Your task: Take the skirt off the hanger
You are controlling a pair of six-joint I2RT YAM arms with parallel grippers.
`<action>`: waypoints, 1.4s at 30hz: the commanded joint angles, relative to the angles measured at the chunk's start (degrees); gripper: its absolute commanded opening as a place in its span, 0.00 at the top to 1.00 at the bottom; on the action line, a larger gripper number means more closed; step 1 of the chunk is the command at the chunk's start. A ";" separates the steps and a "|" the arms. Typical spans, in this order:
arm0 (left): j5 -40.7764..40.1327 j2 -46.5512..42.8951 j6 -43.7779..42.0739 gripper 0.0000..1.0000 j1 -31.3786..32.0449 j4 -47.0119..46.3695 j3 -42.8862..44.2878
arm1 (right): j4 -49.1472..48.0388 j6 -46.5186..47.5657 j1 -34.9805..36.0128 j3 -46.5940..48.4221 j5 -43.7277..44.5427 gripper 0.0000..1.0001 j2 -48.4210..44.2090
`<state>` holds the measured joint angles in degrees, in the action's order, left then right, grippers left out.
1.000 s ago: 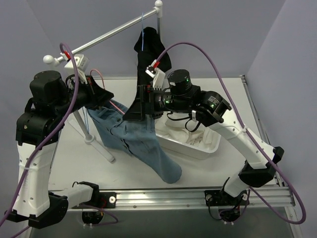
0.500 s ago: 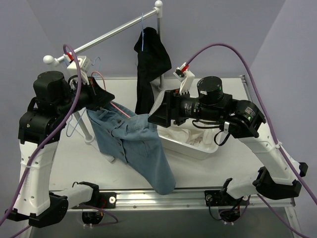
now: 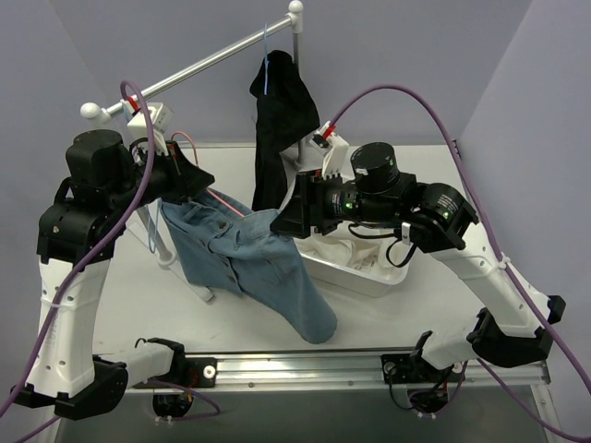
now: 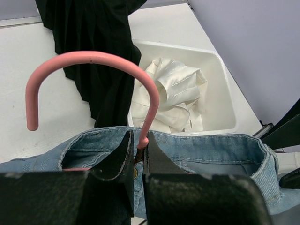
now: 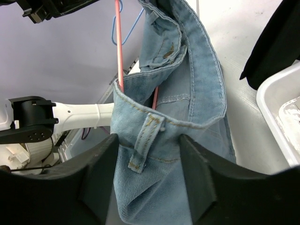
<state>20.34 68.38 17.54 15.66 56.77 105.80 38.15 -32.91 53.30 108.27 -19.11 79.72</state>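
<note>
The black skirt (image 3: 282, 111) hangs from a light-blue hanger (image 3: 266, 69) on the rail; neither gripper touches it. It also shows in the left wrist view (image 4: 93, 47) and at the right edge of the right wrist view (image 5: 281, 42). My left gripper (image 3: 199, 189) is shut on the neck of a pink hanger (image 4: 93, 56), seen between its jaws (image 4: 137, 140). A blue denim garment (image 3: 249, 258) hangs from that hanger. My right gripper (image 3: 282, 217) is open, its jaws either side of the denim waistband (image 5: 150, 126).
A white tub (image 3: 369, 277) holding a white garment (image 4: 173, 93) sits under my right arm. The metal rail (image 3: 203, 65) runs from back right to left on its stand. A second light-blue hanger (image 5: 112, 30) shows behind the denim.
My right arm drew back to the right, then eased left again to the denim waistband. The denim garment swung and its lower end shifted. My left gripper stayed shut on the pink hanger.
</note>
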 commanded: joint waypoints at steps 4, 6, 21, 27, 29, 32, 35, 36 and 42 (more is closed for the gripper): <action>0.32 -1.06 1.44 0.98 -0.10 -4.22 1.87 | -3.08 0.30 0.23 0.63 -0.93 0.64 0.78; 0.23 -0.97 1.53 0.98 -0.10 -4.21 1.96 | -3.35 0.30 0.23 0.45 -0.93 0.67 0.87; -8.56 2.19 1.44 0.98 -0.10 -2.54 3.54 | -1.86 -0.05 0.32 3.18 -2.15 1.00 -0.36; -12.33 3.95 -0.49 0.98 -0.10 -2.81 4.24 | -1.59 -1.19 0.32 2.74 -5.49 1.00 -3.78; -13.39 4.22 -1.01 0.98 -0.10 -2.98 4.24 | -2.20 -1.81 0.40 1.86 -6.81 1.00 -5.45; -16.29 4.31 -0.14 0.98 -0.10 -3.34 4.15 | -3.25 -2.42 0.49 -1.73 -9.79 1.00 -8.08; -18.05 4.22 2.32 0.98 -0.10 -4.03 3.80 | -6.76 -4.17 0.58 -9.10 -11.91 1.00 -12.30; -18.05 3.87 2.93 0.98 -0.10 -4.56 3.11 | -7.64 -4.71 0.58 -11.13 -11.48 1.00 -14.57; -16.65 4.22 5.22 0.98 -0.10 -6.59 2.48 | -7.48 -5.94 0.67 -19.23 -7.44 1.00 -19.51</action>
<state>7.70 72.75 23.35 16.19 56.16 107.15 33.47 -36.99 53.36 89.97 -25.36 63.42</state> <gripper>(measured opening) 0.099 0.041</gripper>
